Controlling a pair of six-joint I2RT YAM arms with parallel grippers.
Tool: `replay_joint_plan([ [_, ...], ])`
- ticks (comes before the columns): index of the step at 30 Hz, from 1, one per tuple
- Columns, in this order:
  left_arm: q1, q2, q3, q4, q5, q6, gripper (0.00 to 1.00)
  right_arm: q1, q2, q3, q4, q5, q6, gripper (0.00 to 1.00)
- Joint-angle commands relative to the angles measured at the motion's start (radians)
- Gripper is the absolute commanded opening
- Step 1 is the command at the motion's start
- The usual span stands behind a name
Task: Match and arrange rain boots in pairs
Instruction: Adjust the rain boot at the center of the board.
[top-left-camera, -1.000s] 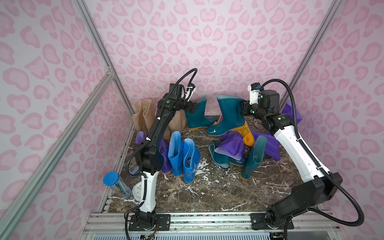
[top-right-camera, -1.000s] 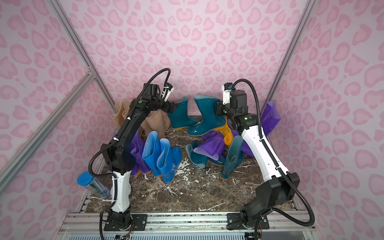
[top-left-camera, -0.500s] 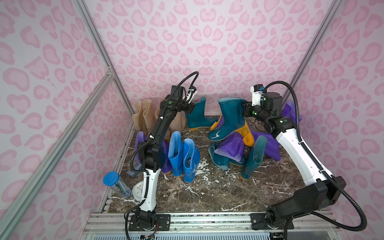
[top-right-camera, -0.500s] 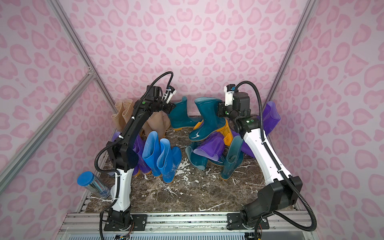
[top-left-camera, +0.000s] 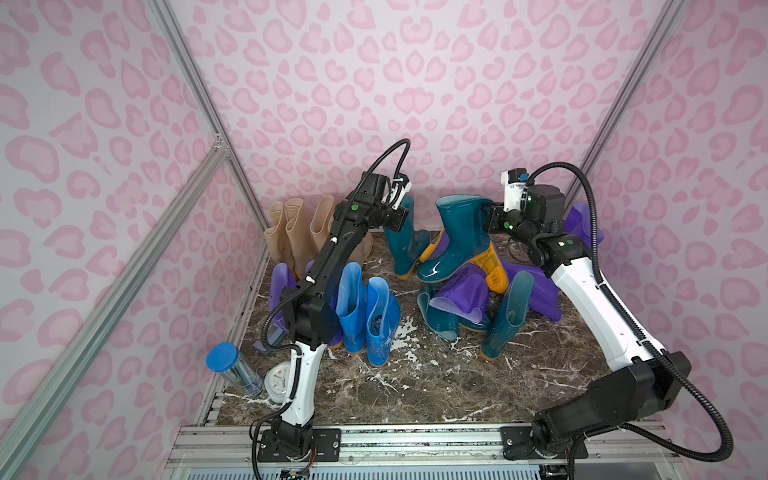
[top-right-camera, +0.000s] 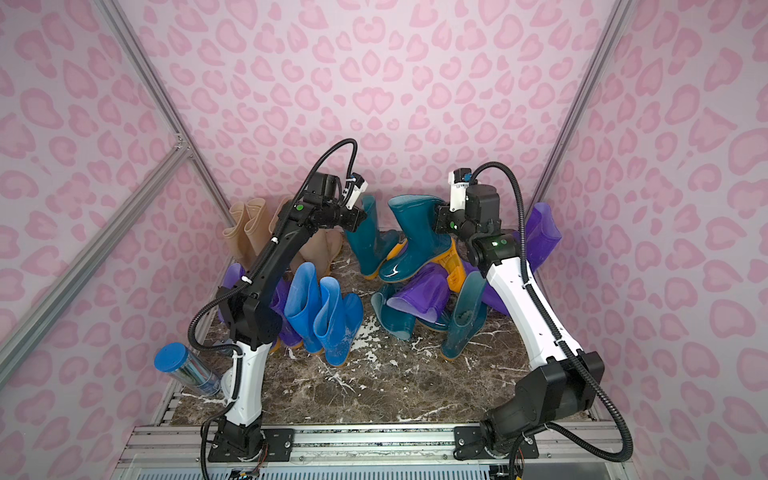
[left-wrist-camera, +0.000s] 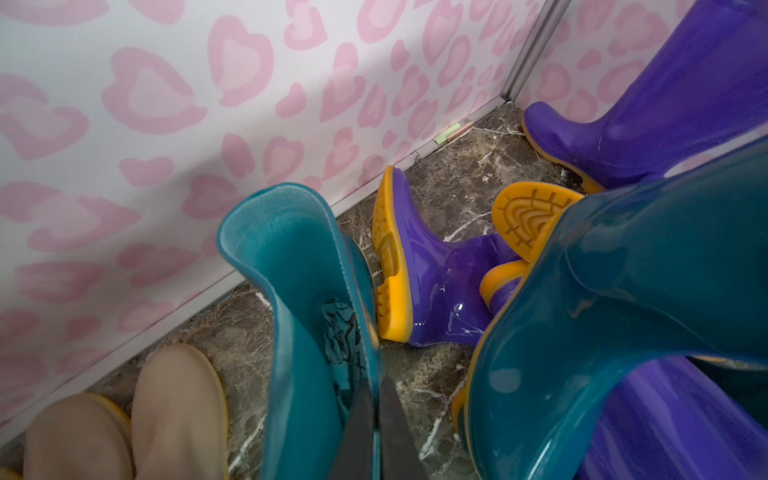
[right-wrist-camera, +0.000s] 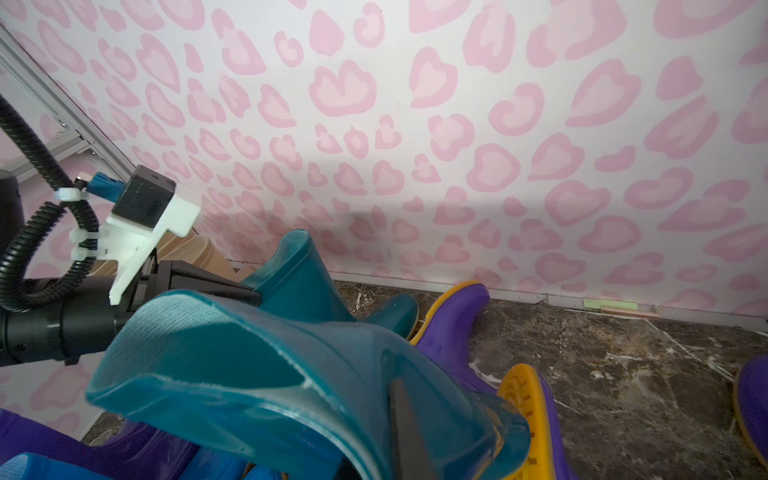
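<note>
Left gripper (left-wrist-camera: 376, 395): fingers pressed together on the shaft wall of the upright dark teal boot (top-left-camera: 405, 243), which stands near the back wall, beside the beige boots (top-left-camera: 291, 232). Right gripper (top-left-camera: 491, 217): pinching the rim of the raised dark teal boot (top-left-camera: 455, 243), held tilted over toppled purple boots (top-left-camera: 461, 291); whether its toe touches anything cannot be told. Two bright blue boots (top-left-camera: 365, 309) stand side by side next to the left arm. Further dark teal boots (top-left-camera: 507, 320) stand or lie right of centre on the marble tabletop (top-left-camera: 415, 386). A blue-lidded clear cylinder (top-left-camera: 235, 370) leans at the front left edge.
</note>
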Motion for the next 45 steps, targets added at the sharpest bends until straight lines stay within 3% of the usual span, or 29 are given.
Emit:
replay_joint_plan([
  [1, 0.000, -0.015, 0.016, -0.026, 0.083, -0.102, 0.25, -0.001, -0.010, 0.003, 0.113, -0.006, 0.018, 0.00],
  [3, -0.007, -0.021, 0.014, -0.062, 0.108, -0.095, 0.62, -0.001, -0.012, 0.007, 0.106, -0.004, 0.013, 0.00],
  [8, -0.017, -0.059, 0.012, -0.086, 0.059, -0.104, 0.88, -0.002, -0.022, 0.007, 0.109, 0.003, 0.014, 0.00],
  [15, -0.021, -0.068, 0.012, -0.093, -0.042, -0.165, 0.99, -0.002, -0.016, 0.032, 0.109, 0.095, 0.021, 0.00],
  [24, -0.050, 0.005, 0.016, -0.020, 0.072, -0.249, 1.00, -0.008, 0.019, 0.067, 0.085, 0.287, 0.004, 0.00],
  [26, -0.063, 0.025, 0.023, -0.009, 0.055, -0.250, 0.98, -0.012, 0.024, 0.070, 0.089, 0.290, 0.008, 0.00],
  [28, -0.078, 0.051, 0.037, -0.019, -0.012, -0.238, 0.84, -0.012, 0.029, 0.070, 0.098, 0.294, 0.013, 0.00],
  [29, -0.084, 0.062, 0.041, -0.020, -0.050, -0.235, 0.71, -0.013, 0.028, 0.072, 0.102, 0.294, 0.016, 0.00],
  [32, -0.092, 0.083, 0.054, -0.018, -0.178, -0.232, 0.07, -0.018, 0.035, 0.086, 0.113, 0.271, 0.022, 0.00],
  [33, -0.092, 0.079, 0.055, -0.015, -0.210, -0.229, 0.02, -0.017, 0.036, 0.091, 0.115, 0.266, 0.024, 0.00],
  [39, -0.089, 0.013, 0.056, 0.045, -0.370, -0.196, 0.02, -0.021, 0.054, 0.125, 0.106, 0.262, 0.023, 0.00],
  [45, -0.054, -0.008, 0.056, 0.047, -0.412, -0.228, 0.02, -0.015, 0.093, 0.168, 0.130, 0.222, 0.079, 0.00],
])
